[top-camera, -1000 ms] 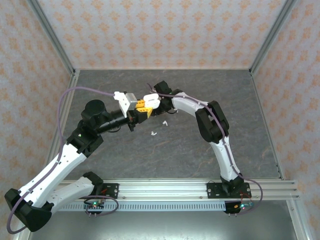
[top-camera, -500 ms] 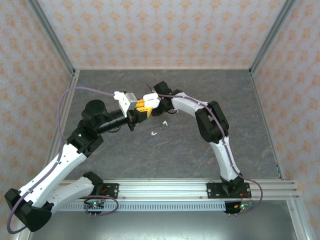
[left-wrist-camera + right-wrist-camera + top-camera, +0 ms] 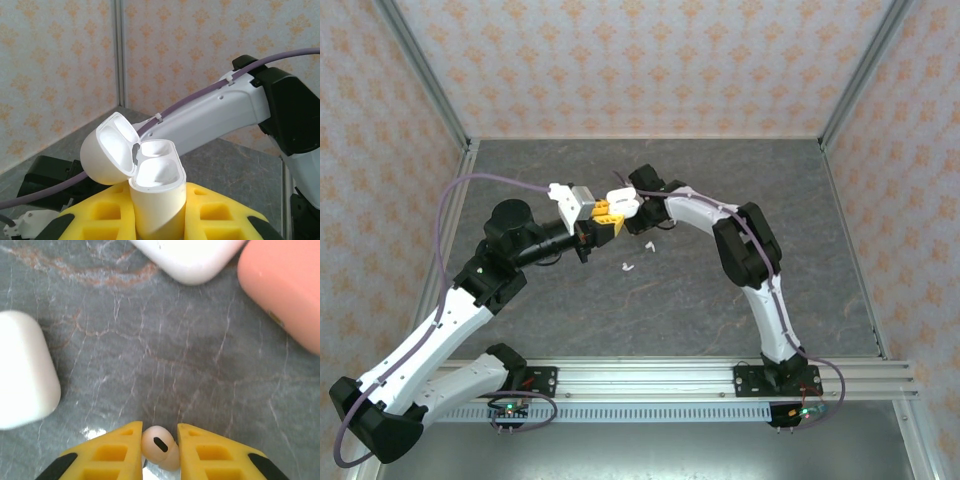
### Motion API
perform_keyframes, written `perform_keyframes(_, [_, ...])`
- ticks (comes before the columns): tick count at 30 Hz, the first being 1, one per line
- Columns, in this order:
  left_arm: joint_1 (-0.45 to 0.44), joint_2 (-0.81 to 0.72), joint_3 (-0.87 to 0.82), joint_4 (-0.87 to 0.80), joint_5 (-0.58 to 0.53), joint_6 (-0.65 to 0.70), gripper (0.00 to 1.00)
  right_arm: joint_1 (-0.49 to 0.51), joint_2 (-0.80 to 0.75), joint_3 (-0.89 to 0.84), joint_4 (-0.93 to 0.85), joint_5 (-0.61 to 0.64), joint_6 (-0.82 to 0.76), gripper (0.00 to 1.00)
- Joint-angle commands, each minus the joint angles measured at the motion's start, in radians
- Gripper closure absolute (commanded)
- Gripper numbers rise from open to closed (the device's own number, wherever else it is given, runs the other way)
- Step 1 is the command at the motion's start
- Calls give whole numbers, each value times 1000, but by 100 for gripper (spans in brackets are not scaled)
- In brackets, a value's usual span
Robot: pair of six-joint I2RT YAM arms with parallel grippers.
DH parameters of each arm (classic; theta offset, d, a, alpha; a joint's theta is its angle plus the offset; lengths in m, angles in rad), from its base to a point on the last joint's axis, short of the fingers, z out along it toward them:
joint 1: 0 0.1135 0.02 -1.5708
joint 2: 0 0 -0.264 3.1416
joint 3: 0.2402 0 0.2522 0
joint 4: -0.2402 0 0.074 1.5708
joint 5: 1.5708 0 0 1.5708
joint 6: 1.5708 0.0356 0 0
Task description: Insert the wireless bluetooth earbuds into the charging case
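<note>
Item: earbud (image 3: 159,445), tiny, light, rigid, likely slippery; right tool (image 3: 160,432) nipped shut across its head; left tool (image 3: 157,212) clamped round open-lidded charging case (image 3: 156,175).

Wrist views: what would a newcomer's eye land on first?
In the left wrist view, the open white charging case stands upright in the left jaws, with its lid flipped back and both wells empty. In the right wrist view, a pale earbud is pinched between the right jaws at bottom centre. A coral-pink case lies on the grey table at upper right.
</note>
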Motion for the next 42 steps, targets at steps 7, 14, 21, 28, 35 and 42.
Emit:
perform_keyframes(7, [-5,19,-37,53,-10,-37,98,-87,-382,-221,156,-14,134,80])
perform_keyframes(14, [-5,57,-48,89,-2,-43,98,-106,-650,-345,184,13,157,80])
perform_keyframes(21, [-5,113,-43,125,10,-52,99,-105,-876,-398,250,-17,202,80])
perform_keyframes(28, [-6,183,-29,184,42,-76,99,-35,-1026,-449,350,-52,213,80])
perform_keyframes(35, [-6,223,-14,214,61,-90,99,83,-1045,-485,419,16,194,80])
perform_keyframes(42, [-5,221,-12,203,57,-85,99,141,-993,-484,411,53,171,80])
